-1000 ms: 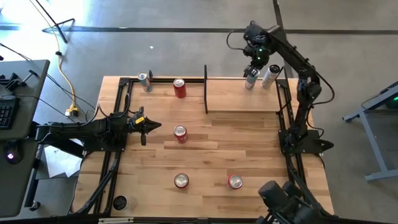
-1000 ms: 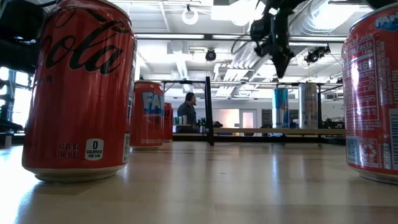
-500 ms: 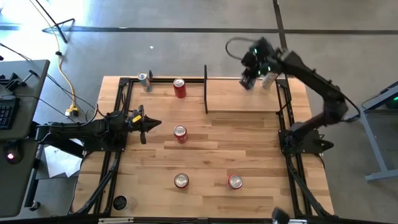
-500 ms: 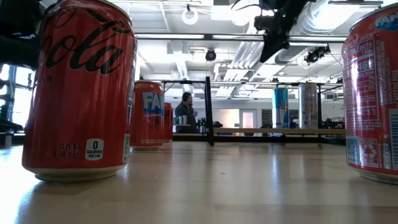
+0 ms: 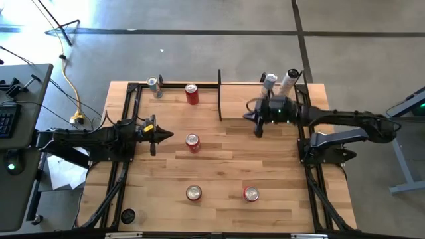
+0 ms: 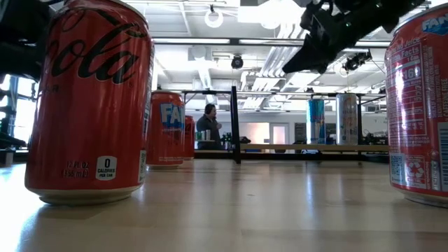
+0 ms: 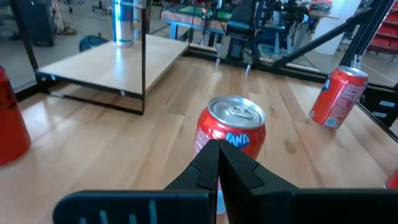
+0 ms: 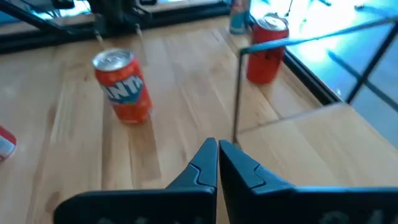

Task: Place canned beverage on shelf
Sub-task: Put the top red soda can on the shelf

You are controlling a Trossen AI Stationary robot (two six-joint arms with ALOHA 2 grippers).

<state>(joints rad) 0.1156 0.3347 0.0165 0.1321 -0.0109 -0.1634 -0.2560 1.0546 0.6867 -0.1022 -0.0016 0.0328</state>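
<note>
the shelf (image 5: 259,103) lies bare beside its upright divider (image 5: 220,95); two cans (image 5: 269,81) crowd its far right corner.

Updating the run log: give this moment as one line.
right gripper: shut, empty, over light-wood shelf | two slim silver cans on shelf | left gripper: shut, facing red Fanta can

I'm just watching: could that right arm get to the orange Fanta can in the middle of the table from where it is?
Probably yes. The right gripper, shut and empty, faces the Fanta can across bare wood; the divider panel stands off to one side.
</note>
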